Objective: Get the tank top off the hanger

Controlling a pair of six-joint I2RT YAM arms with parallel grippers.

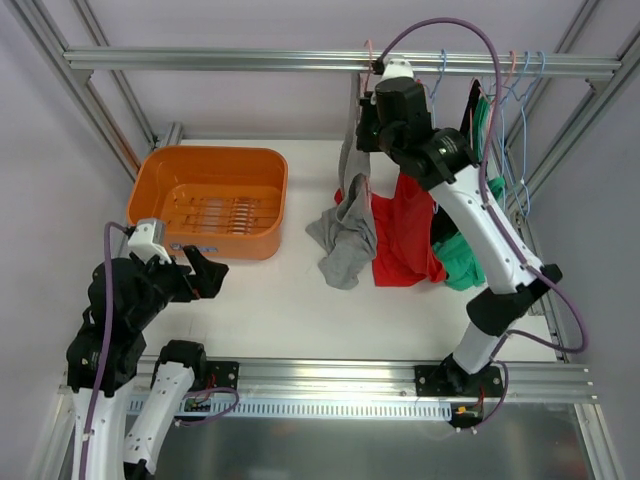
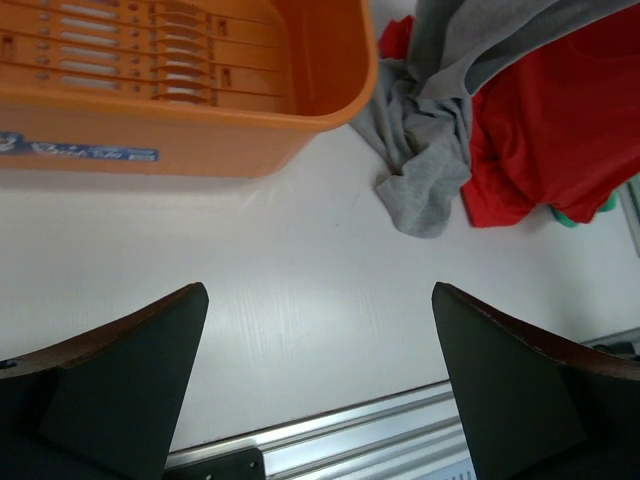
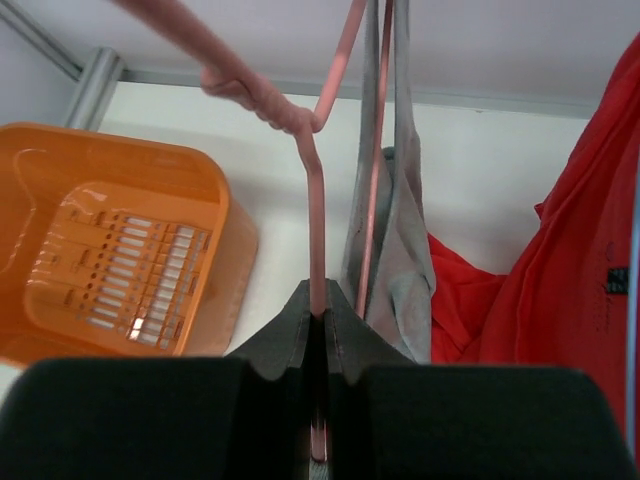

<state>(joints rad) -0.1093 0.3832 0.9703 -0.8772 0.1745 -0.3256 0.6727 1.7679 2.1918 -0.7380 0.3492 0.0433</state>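
Tank top (image 1: 347,225) — grey — hangs from the pink hanger (image 3: 315,200) up at the rail (image 1: 250,60), its lower end crumpled on the table (image 1: 270,300) against a red shirt (image 1: 405,230). My right gripper (image 3: 318,320) is clenched on the hanger's wire, just beside the straps. My left gripper (image 2: 318,300) is well above the table near the orange bin (image 1: 210,160) — jaws spread wide, holding nothing.

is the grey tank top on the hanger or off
On: the grey tank top hangs by its straps from the pink hanger, gripped by the right gripper.
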